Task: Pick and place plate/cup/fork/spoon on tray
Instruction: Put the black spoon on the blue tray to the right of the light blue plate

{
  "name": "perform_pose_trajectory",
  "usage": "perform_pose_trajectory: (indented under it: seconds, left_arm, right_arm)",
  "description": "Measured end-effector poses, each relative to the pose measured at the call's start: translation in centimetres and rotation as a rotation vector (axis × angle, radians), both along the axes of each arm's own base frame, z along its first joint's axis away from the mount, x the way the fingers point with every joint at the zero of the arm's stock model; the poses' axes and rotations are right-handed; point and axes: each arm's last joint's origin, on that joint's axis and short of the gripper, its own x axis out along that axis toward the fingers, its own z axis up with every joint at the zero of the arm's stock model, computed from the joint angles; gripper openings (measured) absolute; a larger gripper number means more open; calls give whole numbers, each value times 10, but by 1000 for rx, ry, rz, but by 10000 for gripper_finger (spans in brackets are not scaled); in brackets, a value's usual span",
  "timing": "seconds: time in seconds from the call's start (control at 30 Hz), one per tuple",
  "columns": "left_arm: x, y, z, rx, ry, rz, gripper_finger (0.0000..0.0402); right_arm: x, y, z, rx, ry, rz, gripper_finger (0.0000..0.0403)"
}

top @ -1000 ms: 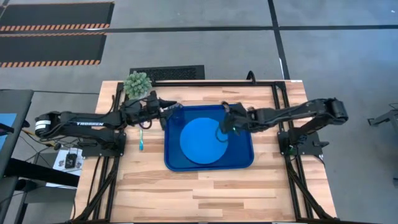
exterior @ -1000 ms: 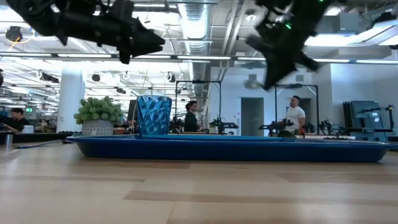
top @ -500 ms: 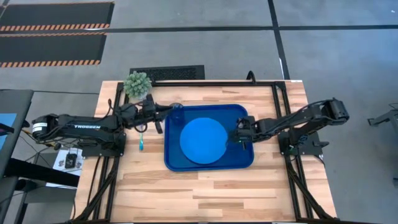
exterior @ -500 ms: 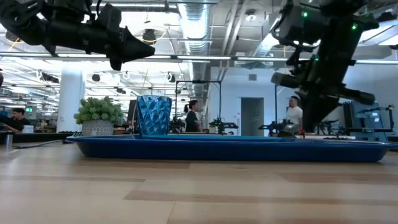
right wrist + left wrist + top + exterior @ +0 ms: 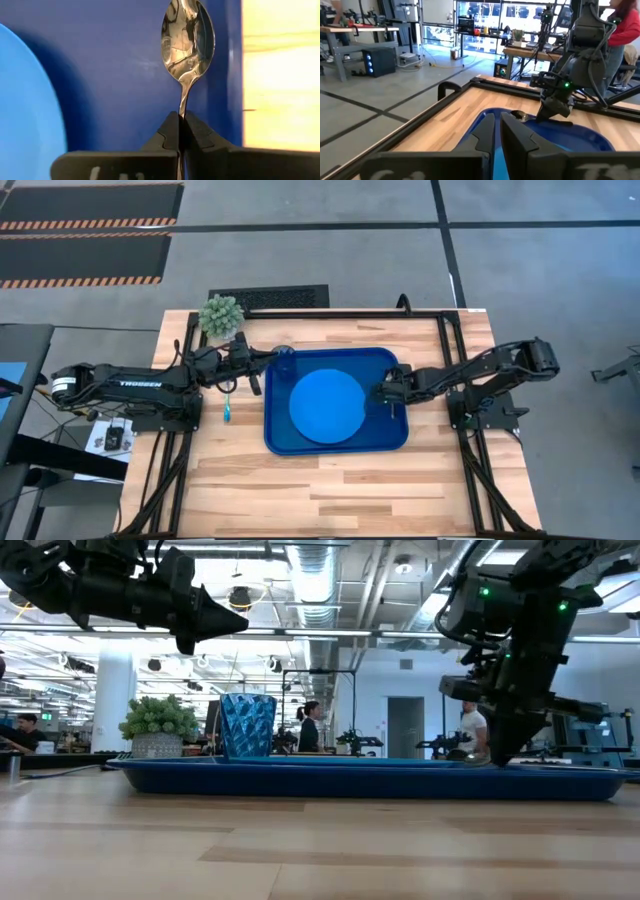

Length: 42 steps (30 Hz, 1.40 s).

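The dark-blue tray (image 5: pixel 385 438) lies mid-table with the light-blue plate (image 5: pixel 326 406) flat on it. The blue cup (image 5: pixel 285 360) stands upright in its far left corner. The green-teal fork (image 5: pixel 227 409) lies on the wood left of the tray. My left gripper (image 5: pixel 262 361) hovers shut just left of the cup, above the tray's rim, touching nothing. My right gripper (image 5: pixel 383 392) is low over the tray's right part, between plate and rim, shut on the silver spoon (image 5: pixel 187 40). My right gripper pinches the spoon's thin handle (image 5: pixel 181 107) between its two fingertips, close to the bowl. The fingers slant steeply down from the table's right and cross the handle. The bowl (image 5: pixel 188 35) sticks out past them over the tray floor; whether it touches, I cannot tell.
A green potted plant (image 5: pixel 220 313) stands at the table's far left corner, behind my left arm. Bare wood stretches along the near side (image 5: pixel 330 490) and to the right of the tray (image 5: pixel 280 75).
My left gripper has shut beside the cup; the cup stays upright on the tray. My right gripper has carried the spoon from above the plate's right edge toward the table's right edge and down, close to the tray floor.
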Motion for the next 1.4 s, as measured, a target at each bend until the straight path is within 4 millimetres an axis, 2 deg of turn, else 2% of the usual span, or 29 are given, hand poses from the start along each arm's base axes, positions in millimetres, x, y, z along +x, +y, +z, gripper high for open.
perform_pose_trajectory:
  seconds: [1.07, 1.4]
  left_arm:
    - [0, 0, -1, -20, 3, 2, 15]
    - [0, 0, -1, -21, 4, 2, 15]
  right_arm:
    - [1, -1, 0, 62, -13, -15, 19]
    - [-3, -1, -10, 85, -44, -34, 19]
